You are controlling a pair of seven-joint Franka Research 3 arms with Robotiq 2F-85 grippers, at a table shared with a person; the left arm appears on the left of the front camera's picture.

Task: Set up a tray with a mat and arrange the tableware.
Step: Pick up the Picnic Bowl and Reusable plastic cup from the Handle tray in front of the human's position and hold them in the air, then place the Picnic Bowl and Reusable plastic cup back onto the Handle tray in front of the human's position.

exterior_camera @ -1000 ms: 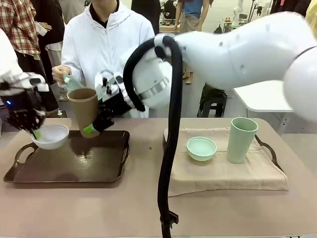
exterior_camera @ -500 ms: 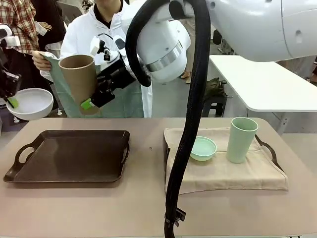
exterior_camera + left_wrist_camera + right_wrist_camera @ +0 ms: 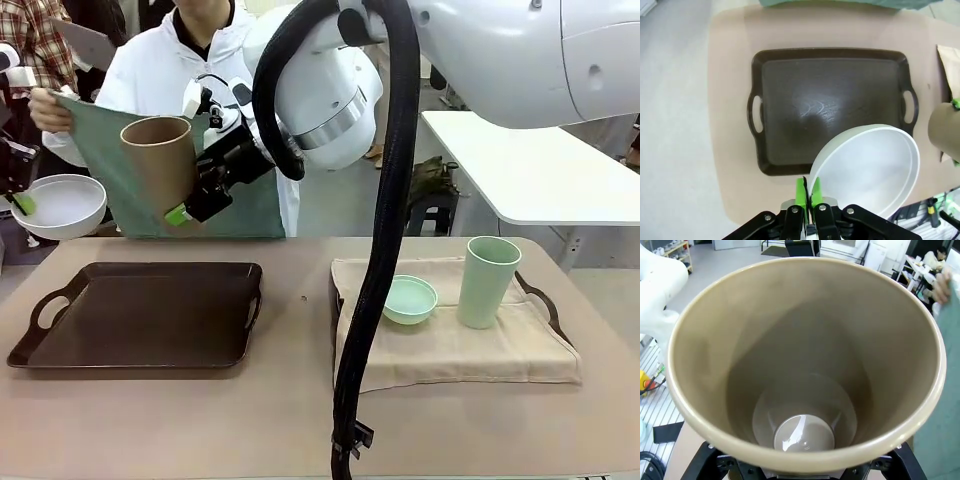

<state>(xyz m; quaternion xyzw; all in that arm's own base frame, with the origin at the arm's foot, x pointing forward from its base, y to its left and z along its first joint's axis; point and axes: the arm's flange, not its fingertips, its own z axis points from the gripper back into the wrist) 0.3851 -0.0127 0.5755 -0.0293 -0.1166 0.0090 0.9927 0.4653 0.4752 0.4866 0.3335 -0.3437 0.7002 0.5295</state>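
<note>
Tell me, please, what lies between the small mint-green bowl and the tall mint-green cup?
Nothing stands there. In the front view, a bare stretch of the beige cloth separates the small mint-green bowl and the tall mint-green cup.

The dark tray (image 3: 150, 320) looks glossy, the tan-brown cup (image 3: 160, 170) matt, the beige mat (image 3: 450, 350) cloth

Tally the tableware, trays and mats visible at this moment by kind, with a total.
Bowls: 2, white bowl and mint-green bowl.
Cups: 2, tan-brown cup and mint-green cup.
Mats: 2, beige mat and green mat.
Trays: 2, dark tray and mat-covered tray.
Total: 8.
</note>
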